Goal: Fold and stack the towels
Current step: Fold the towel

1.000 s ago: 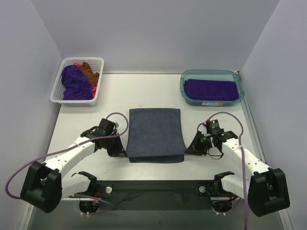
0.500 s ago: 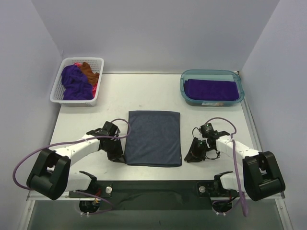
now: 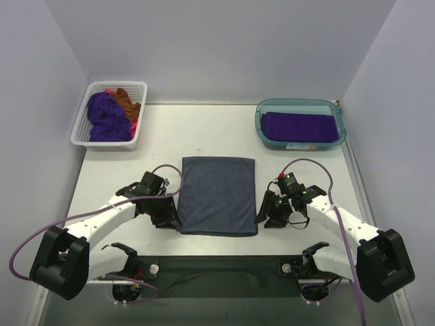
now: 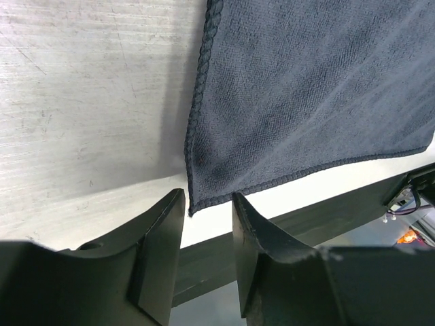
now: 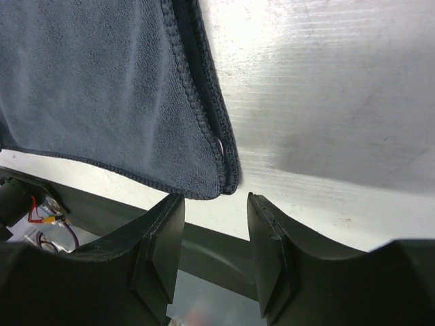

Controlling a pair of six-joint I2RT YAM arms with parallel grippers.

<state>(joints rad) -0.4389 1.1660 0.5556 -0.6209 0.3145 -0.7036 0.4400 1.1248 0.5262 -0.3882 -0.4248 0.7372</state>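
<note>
A dark slate blue-grey towel (image 3: pixel 219 195) lies folded flat in the middle of the table. My left gripper (image 3: pixel 168 217) is open at its near left corner. In the left wrist view the towel corner (image 4: pixel 204 183) sits just ahead of the open gripper (image 4: pixel 208 205), unclamped. My right gripper (image 3: pixel 266 214) is open at the near right corner. In the right wrist view the doubled towel corner (image 5: pixel 211 170) lies just ahead of the open gripper (image 5: pixel 216 204). A deep purple towel (image 3: pixel 300 126) lies folded in the teal tub (image 3: pixel 300 103).
A white lattice basket (image 3: pixel 109 143) at the back left holds crumpled purple (image 3: pixel 105 115), rust-brown (image 3: pixel 126 102) and pink towels. The table's dark front edge (image 4: pixel 326 217) runs just below the towel's near hem. Grey walls close in three sides.
The towel's near edge, doubled up a second ago, now lies flat. Both grippers have opened at the towel's near corners.
</note>
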